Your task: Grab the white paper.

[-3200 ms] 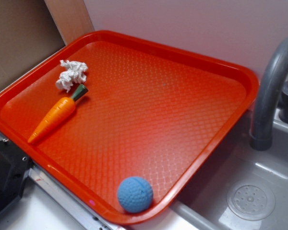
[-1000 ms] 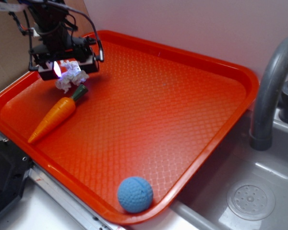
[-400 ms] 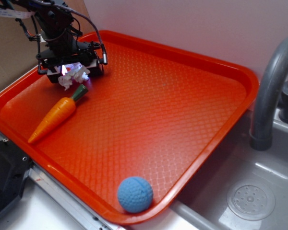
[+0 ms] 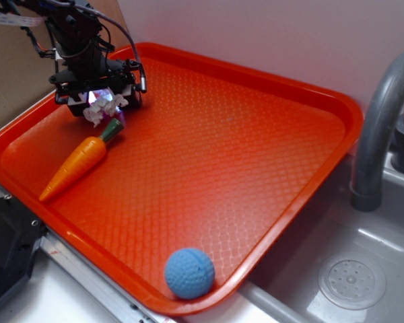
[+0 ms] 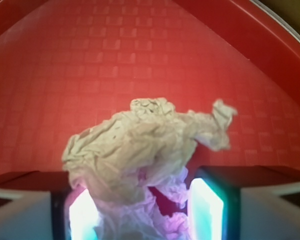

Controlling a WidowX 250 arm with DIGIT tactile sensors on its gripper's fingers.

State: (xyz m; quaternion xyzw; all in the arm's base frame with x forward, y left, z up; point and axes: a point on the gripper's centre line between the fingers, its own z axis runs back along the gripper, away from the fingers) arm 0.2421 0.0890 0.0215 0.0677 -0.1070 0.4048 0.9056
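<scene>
From the exterior view there was one orange tray (image 4: 269,161), and on it lay three loose things: one white paper (image 4: 99,108), one toy carrot (image 4: 77,161) and one blue ball (image 4: 189,272). The paper sat in the tray's far left corner, just beyond the carrot's green top, while the ball rested against the near rim, well apart from both. To the right of the tray was one grey sink (image 4: 350,269) with a round drain in its floor and one grey tap (image 4: 380,128) arching over it. The one claw (image 4: 97,102) had its black body low over the paper, its fingers down on either side of the wad, with a small violet glow showing between them; how far the fingers stood apart could not be told from here. From the wrist view, the paper (image 5: 140,150) filled the middle of the picture, crumpled and irregular, lying on the tray's (image 5: 140,45) dimpled red floor. The claw (image 5: 142,210) was spread, with one lit finger on each side of the wad's lower part: the left one (image 5: 82,217) seemed to touch the paper, while a narrow gap of red floor showed beside the right one. The wad lay between the fingers but was not pinched.
</scene>
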